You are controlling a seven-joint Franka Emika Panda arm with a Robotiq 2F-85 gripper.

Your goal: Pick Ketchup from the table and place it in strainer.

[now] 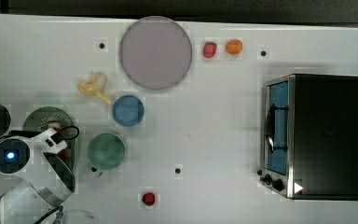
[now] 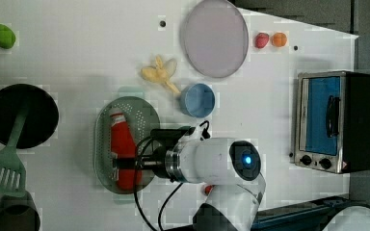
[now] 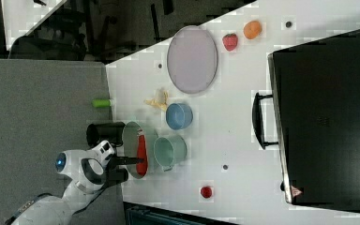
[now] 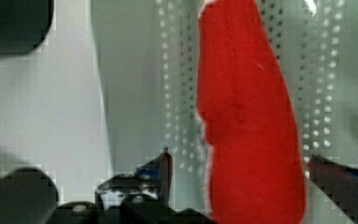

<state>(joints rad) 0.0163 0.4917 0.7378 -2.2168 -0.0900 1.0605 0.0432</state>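
While the white table [image 1: 223, 121] looks smooth and flat, a dark floor shows past its edges. Lots of bare table lies between the blue bowl [image 1: 128, 110] and the shiny metal toaster oven [image 1: 314, 136]. The red Ketchup [image 2: 123, 150] lies on its side inside the strainer [image 2: 147, 113], a pale green oval basket full of tiny holes. The gripper [image 4: 237, 170] is opened wide, one finger on each side of the bottle, with gaps showing.

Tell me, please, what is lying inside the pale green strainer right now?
The ketchup bottle lies on its side in the strainer, white cap toward the left view's top. The gripper covers its lower end, fingers open on either side.
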